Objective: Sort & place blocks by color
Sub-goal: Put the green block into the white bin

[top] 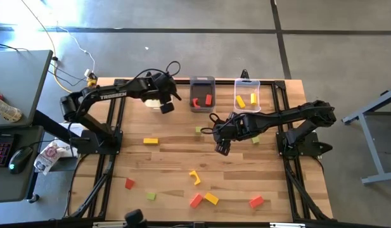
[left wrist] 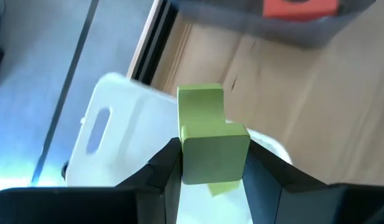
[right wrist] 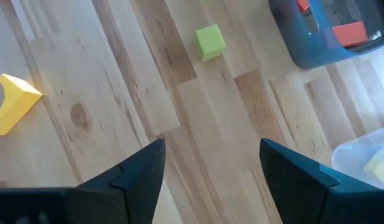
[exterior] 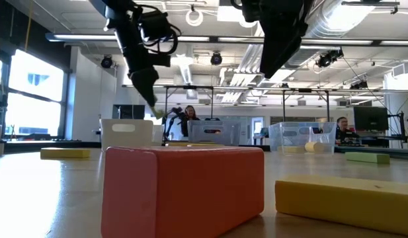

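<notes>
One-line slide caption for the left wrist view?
Left gripper holds a light green block above the white bin.

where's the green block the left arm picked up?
The green block is clamped in the left gripper, held over the white bin at the table's far left, beside the dark grey bin.

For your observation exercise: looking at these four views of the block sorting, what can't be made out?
- White bin: contents hidden in the high view by the left gripper holding a green block.
- Dark grey bin: contents unseen in the low view, behind its wall.
- Red block: cut off by the left wrist view's edge.
</notes>
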Action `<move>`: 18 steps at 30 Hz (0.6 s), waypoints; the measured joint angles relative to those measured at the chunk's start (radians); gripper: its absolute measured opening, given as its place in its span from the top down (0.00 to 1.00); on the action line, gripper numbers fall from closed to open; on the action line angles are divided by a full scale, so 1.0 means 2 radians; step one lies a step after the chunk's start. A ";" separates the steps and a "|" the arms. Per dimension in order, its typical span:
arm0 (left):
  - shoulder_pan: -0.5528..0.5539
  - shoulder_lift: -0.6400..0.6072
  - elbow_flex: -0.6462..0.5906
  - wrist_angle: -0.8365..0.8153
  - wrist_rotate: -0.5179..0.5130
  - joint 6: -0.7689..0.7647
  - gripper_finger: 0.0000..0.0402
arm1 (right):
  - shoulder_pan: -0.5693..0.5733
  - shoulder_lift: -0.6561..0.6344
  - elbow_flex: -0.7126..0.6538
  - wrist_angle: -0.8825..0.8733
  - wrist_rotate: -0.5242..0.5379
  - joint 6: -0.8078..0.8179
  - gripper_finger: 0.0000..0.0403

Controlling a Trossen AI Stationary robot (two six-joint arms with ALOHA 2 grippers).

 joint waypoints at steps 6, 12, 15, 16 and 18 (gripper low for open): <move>0.019 -0.023 -0.027 0.014 -0.002 -0.008 0.72 | 0.000 0.000 0.000 0.000 0.004 0.000 0.39; 0.039 -0.024 -0.028 -0.006 -0.004 -0.037 0.72 | 0.001 0.000 0.000 0.006 -0.005 0.024 0.39; 0.046 -0.018 -0.028 -0.021 -0.004 -0.054 0.72 | 0.007 0.000 0.000 0.014 -0.024 0.039 0.39; 0.048 -0.016 -0.028 -0.026 -0.003 -0.058 0.72 | 0.010 0.001 0.000 0.018 -0.028 0.044 0.39; 0.054 -0.011 -0.028 -0.031 -0.004 -0.063 0.72 | 0.018 0.002 0.000 0.025 -0.034 0.047 0.39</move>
